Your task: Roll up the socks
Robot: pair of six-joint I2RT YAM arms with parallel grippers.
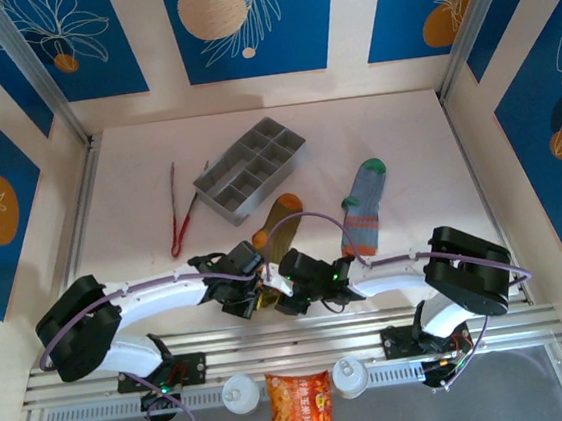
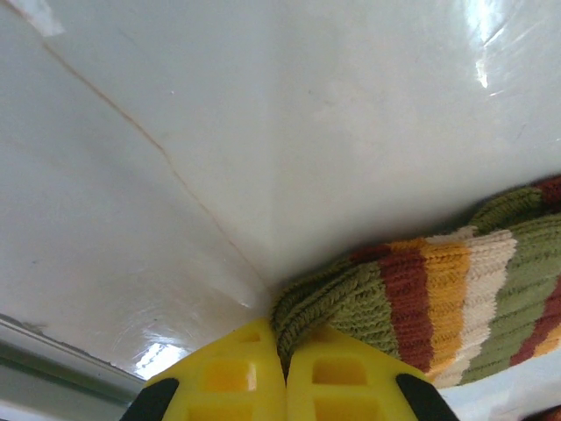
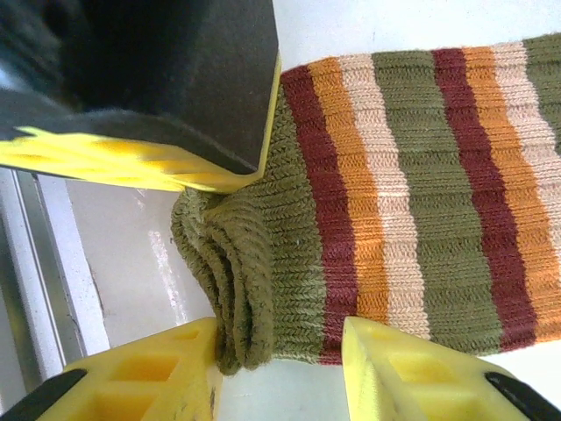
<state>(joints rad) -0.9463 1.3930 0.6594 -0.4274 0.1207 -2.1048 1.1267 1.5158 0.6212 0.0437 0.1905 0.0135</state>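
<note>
White tabletop (image 1: 138,185), blue-panelled walls. Olive-brown sock (image 3: 421,175): near centre, cuff end part-rolled. Left gripper (image 2: 285,342): pressed together, pinching cuff fold, likely anchoring roll. Right gripper (image 3: 279,338): spread, straddling roll, probably to turn it. Grey-blue sock (image 1: 363,207): flat, right, apart.

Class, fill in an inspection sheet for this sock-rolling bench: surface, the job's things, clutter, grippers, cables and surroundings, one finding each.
Surface: white table, glossy, with a faint crease line in the left wrist view.
Job's things: olive striped sock, cuff end bunched into a small roll; grey-blue sock lying flat, unrolled.
Clutter: grey compartment tray, red tongs, snack packet at the near rail.
Grippers: left gripper shut on the olive cuff; right gripper open, straddling the roll.
Cables: purple cables along both arms, one loop arching over the olive sock.
Surroundings: blue leaf-print panels.
</note>
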